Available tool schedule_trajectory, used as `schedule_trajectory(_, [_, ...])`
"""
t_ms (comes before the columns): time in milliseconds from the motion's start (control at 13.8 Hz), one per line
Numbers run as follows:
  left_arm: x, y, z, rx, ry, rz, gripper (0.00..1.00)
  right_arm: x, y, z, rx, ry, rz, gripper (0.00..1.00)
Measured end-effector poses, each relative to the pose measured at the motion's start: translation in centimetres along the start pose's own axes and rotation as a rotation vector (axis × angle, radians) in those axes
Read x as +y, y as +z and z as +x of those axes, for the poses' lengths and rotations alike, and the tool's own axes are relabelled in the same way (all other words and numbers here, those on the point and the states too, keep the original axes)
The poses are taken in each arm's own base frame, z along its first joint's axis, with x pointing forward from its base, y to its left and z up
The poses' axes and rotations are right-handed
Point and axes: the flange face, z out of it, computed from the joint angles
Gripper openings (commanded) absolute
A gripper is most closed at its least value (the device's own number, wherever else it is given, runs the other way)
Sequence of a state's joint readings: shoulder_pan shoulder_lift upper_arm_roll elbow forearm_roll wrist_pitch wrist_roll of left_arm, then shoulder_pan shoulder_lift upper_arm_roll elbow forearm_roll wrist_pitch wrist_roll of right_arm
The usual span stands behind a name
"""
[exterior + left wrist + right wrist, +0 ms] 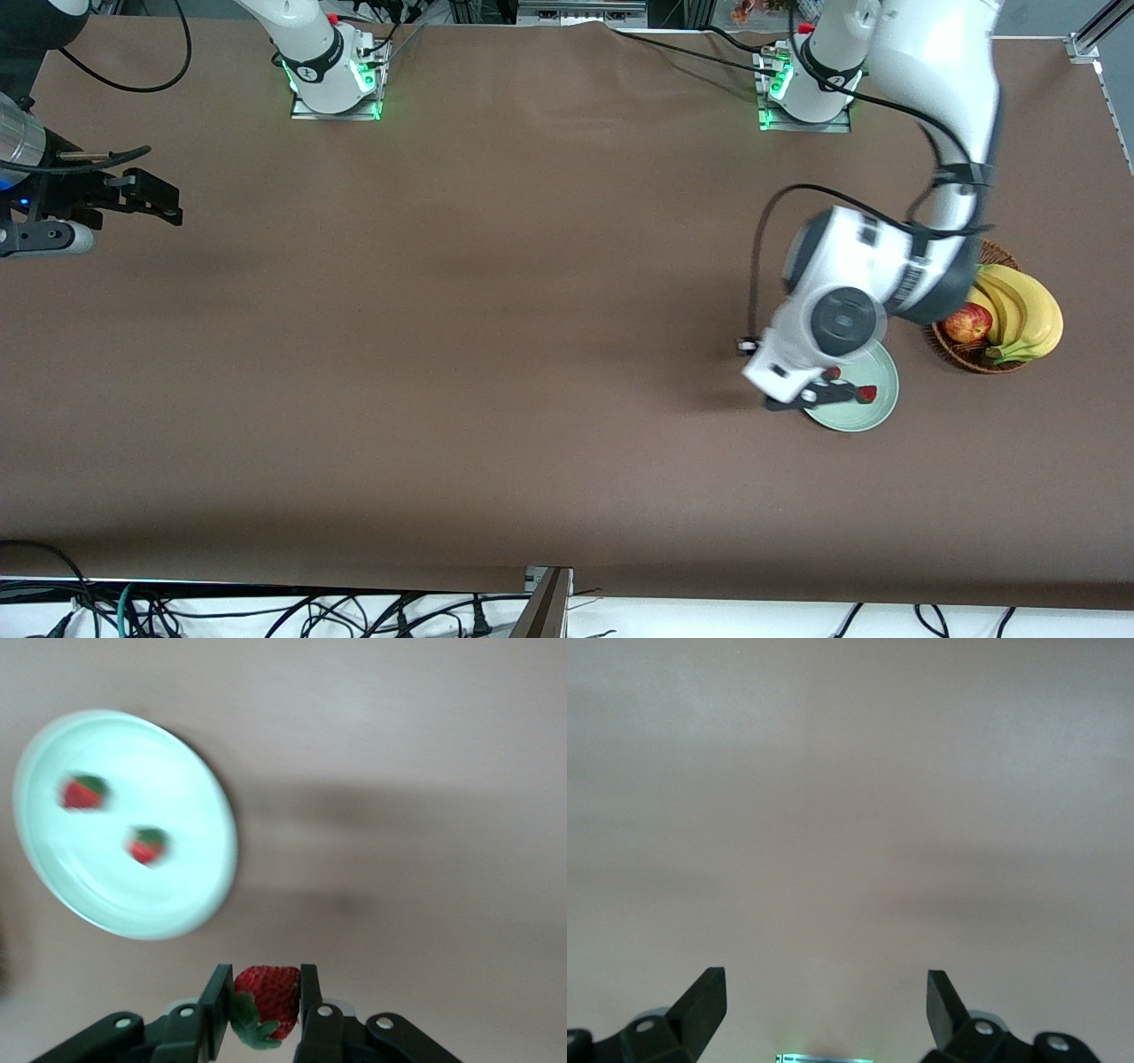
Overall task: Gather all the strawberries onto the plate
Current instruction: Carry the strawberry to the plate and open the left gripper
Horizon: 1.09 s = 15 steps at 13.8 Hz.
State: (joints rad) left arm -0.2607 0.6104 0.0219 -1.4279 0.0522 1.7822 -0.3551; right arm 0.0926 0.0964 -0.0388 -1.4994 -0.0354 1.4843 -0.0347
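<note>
Third strawberry carried in to the mint-green plate

A strawberry (266, 1001) is grasped by its flanks in the left hand (262, 1005), over the bench (443, 354) at the edge of the plate (190, 904) — two strawberries (82, 792) (147, 845) are already lain in the plate, beside the wicker basket (952, 350) holding an apple (967, 323) and bananas (1028, 315). The berry is judged light, soft and easily bruised — a gentle pinch across the widest part is suggested. The right hand (827, 997) is kept waiting, released, over bare bench at the right arm's end.
</note>
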Motion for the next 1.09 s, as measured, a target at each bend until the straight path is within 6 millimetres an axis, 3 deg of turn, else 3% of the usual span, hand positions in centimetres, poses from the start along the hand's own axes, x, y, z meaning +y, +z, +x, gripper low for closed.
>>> schedule_trajectory(73, [-2.7, 1.0, 1.0, -0.006, 0.023, 0.005, 0.14, 0.0, 0.0, 0.0, 0.0, 0.0, 0.0, 1.0])
schedule_trajectory(218, [-5.7, 3.3, 3.1, 0.035, 0.06, 0.012, 0.15, 0.0, 0.0, 0.0, 0.0, 0.0, 0.0, 1.0])
schedule_trajectory(436, [-6.3, 8.7, 5.9, 0.113, 0.102, -0.003, 0.15, 0.0, 0.0, 0.1, 0.001, 0.0, 0.0, 1.0])
schedule_trajectory(508, [-6.1, 10.5, 6.4, 0.117, 0.105, -0.005, 0.2, 0.0, 0.0, 0.1, 0.001, 0.0, 0.0, 1.0])
schedule_trajectory(653, [-5.9, 12.5, 6.7, 0.107, 0.109, -0.005, 1.0, 0.0, 0.0, 0.1, 0.001, 0.0, 0.0, 1.0])
schedule_trajectory(1089, [-6.0, 12.1, 6.9, 0.116, 0.107, -0.008, 1.0, 0.0, 0.0, 0.1, 0.002, 0.0, 0.0, 1.0])
